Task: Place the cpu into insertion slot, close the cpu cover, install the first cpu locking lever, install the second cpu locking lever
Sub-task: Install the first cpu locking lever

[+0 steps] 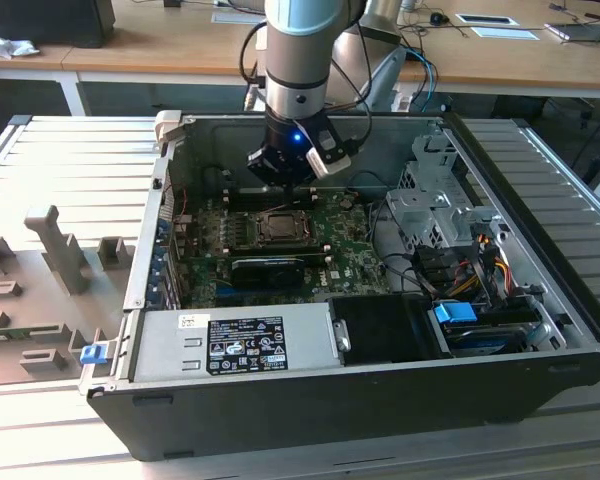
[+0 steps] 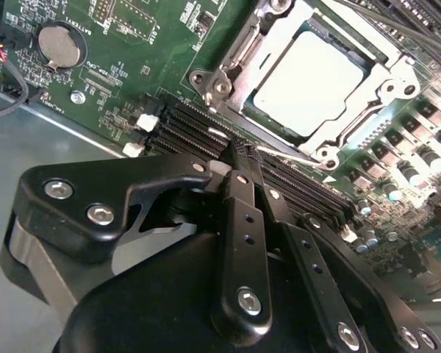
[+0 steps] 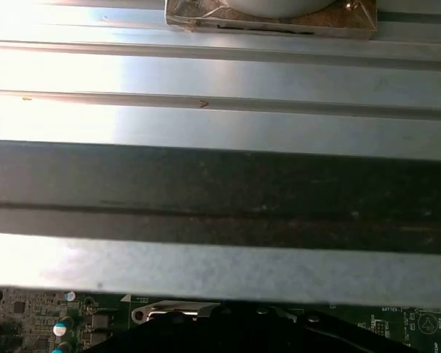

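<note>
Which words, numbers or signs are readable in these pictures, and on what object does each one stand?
Black label on the power supply: white print, too small to read.
White sticker beside it: too small to read.
Long black card: white lettering, blurred.
Motherboard in the second wrist view: white printed marks near the coin battery, too small to read reliably.
No text reads plainly.

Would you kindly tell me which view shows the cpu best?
The second wrist view: the cpu sits close, its pale face plain and unobstructed. The exterior view gives it far off, small and dim.
</note>
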`<action>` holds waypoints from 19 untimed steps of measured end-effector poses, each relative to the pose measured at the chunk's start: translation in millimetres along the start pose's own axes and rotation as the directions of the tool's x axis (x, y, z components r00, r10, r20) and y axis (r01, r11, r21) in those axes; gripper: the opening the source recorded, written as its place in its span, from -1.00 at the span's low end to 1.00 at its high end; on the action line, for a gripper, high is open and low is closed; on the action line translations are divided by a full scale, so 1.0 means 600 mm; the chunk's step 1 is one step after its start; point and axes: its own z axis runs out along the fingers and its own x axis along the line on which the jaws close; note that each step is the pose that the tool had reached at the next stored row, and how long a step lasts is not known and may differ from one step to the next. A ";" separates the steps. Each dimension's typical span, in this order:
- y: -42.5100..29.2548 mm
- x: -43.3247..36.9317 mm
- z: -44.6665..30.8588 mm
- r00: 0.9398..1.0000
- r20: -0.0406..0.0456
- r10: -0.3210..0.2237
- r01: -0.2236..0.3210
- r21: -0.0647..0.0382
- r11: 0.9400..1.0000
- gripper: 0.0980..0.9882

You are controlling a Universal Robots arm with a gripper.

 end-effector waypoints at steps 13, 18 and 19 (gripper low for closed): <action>-0.003 -0.010 0.018 1.000 0.000 0.002 -0.002 0.000 1.000 -0.98; -0.004 -0.011 0.021 1.000 0.000 0.003 -0.003 0.003 1.000 -0.98; -0.004 -0.011 0.022 1.000 0.000 0.003 -0.003 0.004 1.000 -0.98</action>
